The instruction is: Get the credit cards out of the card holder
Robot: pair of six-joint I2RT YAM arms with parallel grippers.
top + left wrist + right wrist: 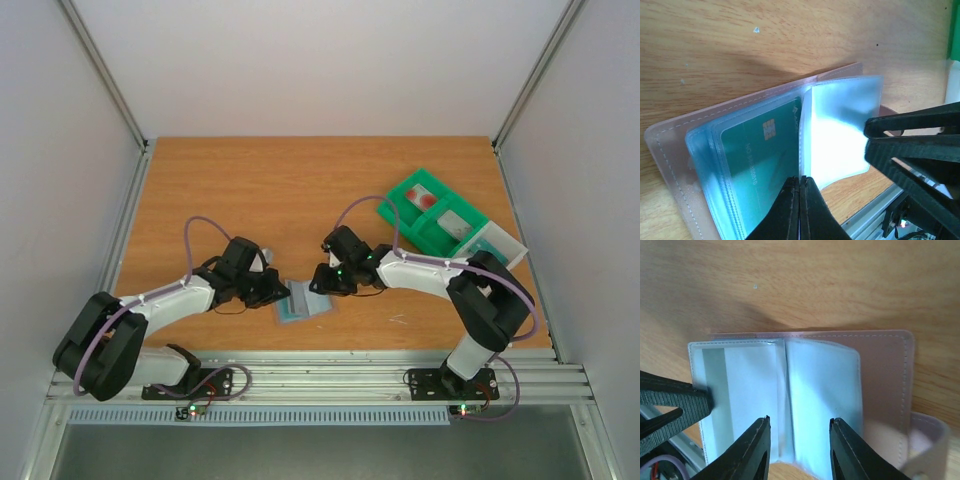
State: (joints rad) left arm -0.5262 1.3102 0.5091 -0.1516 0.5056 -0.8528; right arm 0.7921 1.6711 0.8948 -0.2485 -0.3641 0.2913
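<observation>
The card holder (303, 300) lies open near the table's front edge, pale pink outside, with clear blue-grey sleeves inside. In the left wrist view a teal-green card (757, 155) with a gold chip sits inside the left sleeves of the card holder (675, 145). My left gripper (800, 181) is shut, pinching the edge of a clear sleeve at the fold. My right gripper (800, 424) is open, its jaws above the empty clear sleeves (822, 390) and touching nothing. A red card (425, 197) and a grey card (456, 222) lie in the green tray.
The green compartmented tray (400, 222) stands at the back right, with a white part (500, 243) at its near end. The metal rail (330, 380) runs along the table's front edge just below the holder. The two grippers (285, 292) (320, 280) are close together over the holder.
</observation>
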